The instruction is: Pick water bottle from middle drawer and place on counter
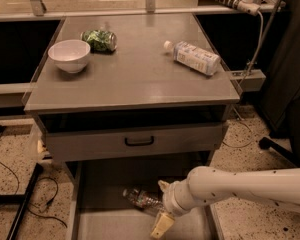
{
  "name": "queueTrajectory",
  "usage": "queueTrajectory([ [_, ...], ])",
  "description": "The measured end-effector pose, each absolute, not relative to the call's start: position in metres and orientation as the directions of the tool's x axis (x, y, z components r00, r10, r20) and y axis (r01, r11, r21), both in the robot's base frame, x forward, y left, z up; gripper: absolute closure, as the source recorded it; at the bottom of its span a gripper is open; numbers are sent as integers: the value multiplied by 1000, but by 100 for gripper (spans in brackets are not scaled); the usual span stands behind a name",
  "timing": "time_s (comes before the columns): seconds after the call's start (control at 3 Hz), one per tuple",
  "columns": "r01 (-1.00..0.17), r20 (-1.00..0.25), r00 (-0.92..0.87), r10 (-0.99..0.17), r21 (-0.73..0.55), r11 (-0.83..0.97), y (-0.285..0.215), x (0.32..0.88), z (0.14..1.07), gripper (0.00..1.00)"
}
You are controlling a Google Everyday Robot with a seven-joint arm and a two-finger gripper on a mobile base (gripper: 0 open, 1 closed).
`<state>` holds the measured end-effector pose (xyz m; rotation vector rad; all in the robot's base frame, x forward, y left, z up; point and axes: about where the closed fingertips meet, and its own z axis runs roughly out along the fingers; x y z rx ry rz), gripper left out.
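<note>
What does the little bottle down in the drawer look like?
The water bottle is small, clear, crinkly plastic with a dark label band. It lies on its side on the drawer floor, narrow end toward the left. The open gripper sits at its right end; whether it touches is unclear.

The gripper is low in the middle drawer, fingers spread either side of the lying water bottle. The counter holds a white bowl, a green can and a larger bottle on its side.
</note>
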<state>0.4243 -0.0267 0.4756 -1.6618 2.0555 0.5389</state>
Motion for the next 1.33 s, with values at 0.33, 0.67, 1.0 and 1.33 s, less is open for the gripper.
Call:
queueTrajectory([
  [0.33,-979,-576,-166,-801,0,203,-8,437,431,0],
  [0.67,-971,-560,-168,-811,-46,233,-3,458,406,0],
  [1.0,-953,-547,-189,-815,-98,287,-10,484,396,0],
  [1.33,-936,-543,-231,-807,-102,337,-19,493,385,19],
])
